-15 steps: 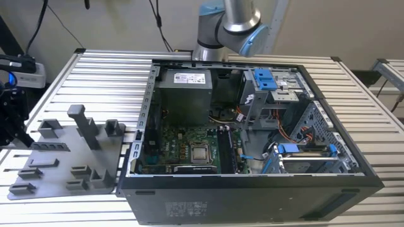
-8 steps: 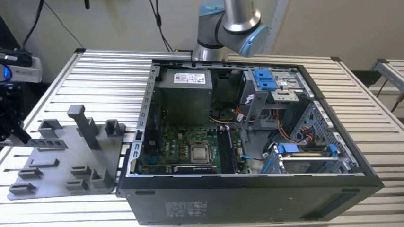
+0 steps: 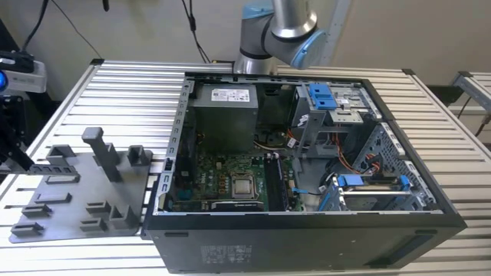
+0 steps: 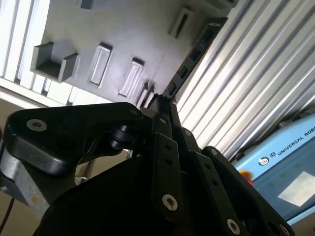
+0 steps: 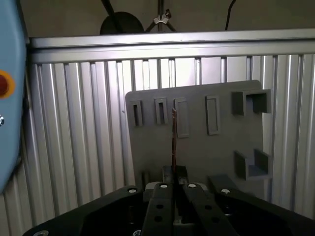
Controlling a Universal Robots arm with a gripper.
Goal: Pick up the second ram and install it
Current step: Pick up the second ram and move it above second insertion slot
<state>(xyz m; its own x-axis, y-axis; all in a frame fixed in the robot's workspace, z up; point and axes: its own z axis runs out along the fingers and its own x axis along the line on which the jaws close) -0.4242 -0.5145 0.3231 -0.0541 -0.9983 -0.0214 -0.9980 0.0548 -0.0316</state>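
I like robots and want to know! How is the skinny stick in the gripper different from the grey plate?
The second ram is dark and thin; the grey plate is pale and wide. The second ram sits clamped in the gripper; the grey plate lies on the slatted table. Both are flat.

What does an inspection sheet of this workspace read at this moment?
Surface: ribbed aluminium table, bearing a grey plastic fixture plate and an open black computer case.
Job's things: long thin dark ram stick, seen against the plate.
Clutter: nothing seen.
Gripper: black gripper, shut on the stick's end.
Cables: black leads hang by the wall.
Surroundings: pale wall; grey-and-blue robot arm.
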